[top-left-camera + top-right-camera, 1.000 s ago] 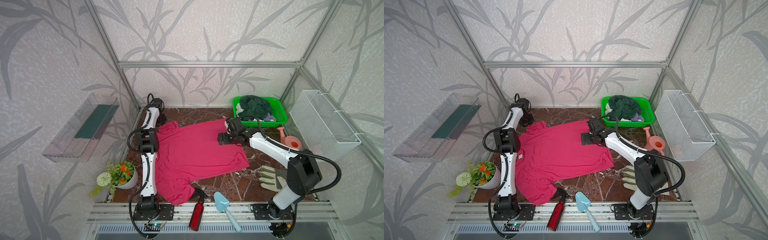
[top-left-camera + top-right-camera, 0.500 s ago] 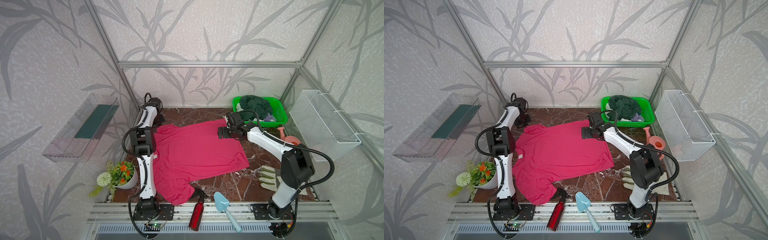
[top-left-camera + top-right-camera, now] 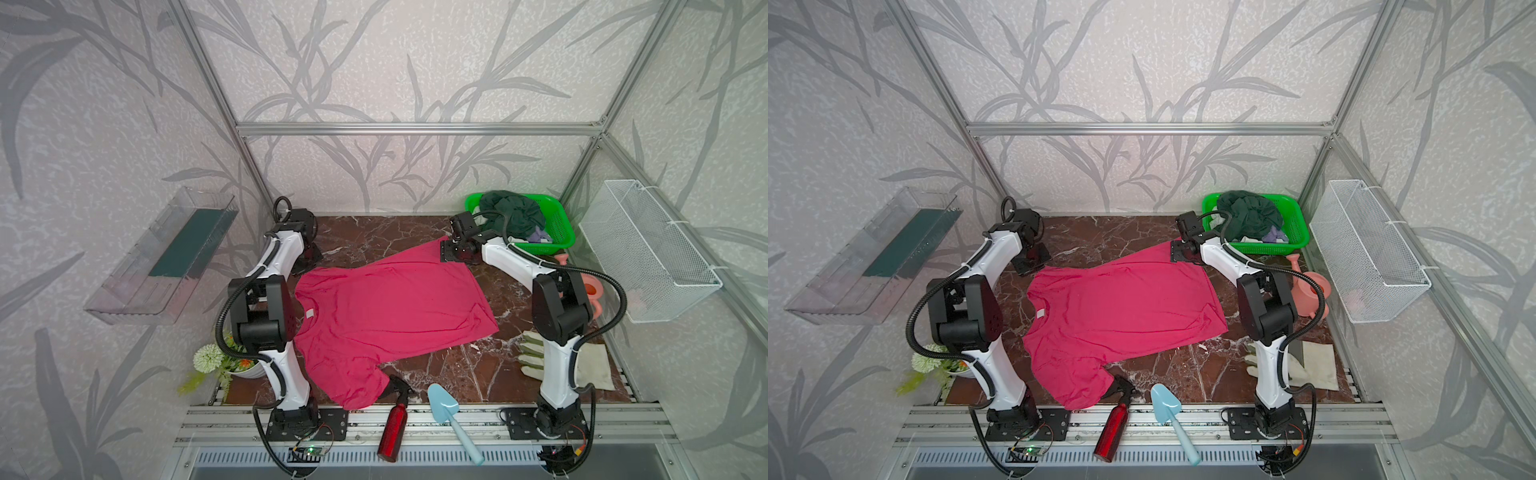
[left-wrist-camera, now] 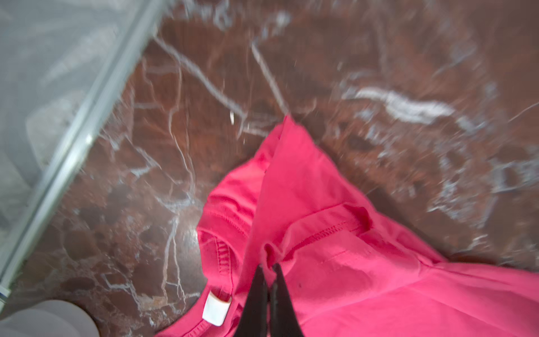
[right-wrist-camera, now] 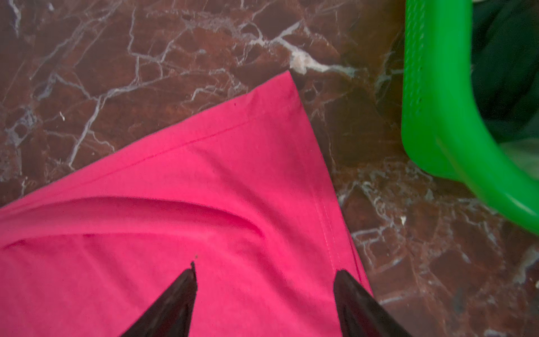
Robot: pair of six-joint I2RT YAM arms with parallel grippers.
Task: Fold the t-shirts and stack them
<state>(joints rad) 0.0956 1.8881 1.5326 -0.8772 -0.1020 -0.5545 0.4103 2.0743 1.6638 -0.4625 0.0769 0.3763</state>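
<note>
One t-shirt of several is out for folding, and no fold or stack shows yet, so the task looks barely begun. Nearest you, the pink t-shirt [image 3: 386,307] lies spread on the counter [image 3: 374,232], neck toward your left arm, its near sleeve just beside a red spray bottle [image 3: 392,419]. Farther back, your left claw [image 4: 269,270] is closed on a pinch of cloth at the far sleeve, near the white neck label. Your right claw [image 5: 264,271] sits over the far hem corner, jaws apart, gripping nothing. Farthest, a green basket [image 3: 563,232] holds a dark green t-shirt [image 3: 513,210] over paler cloth [image 3: 538,237]. You cannot tell how many garments wait there. The left wrist view is blurred, and in both top views the wrists hide the claw tips.
</note>
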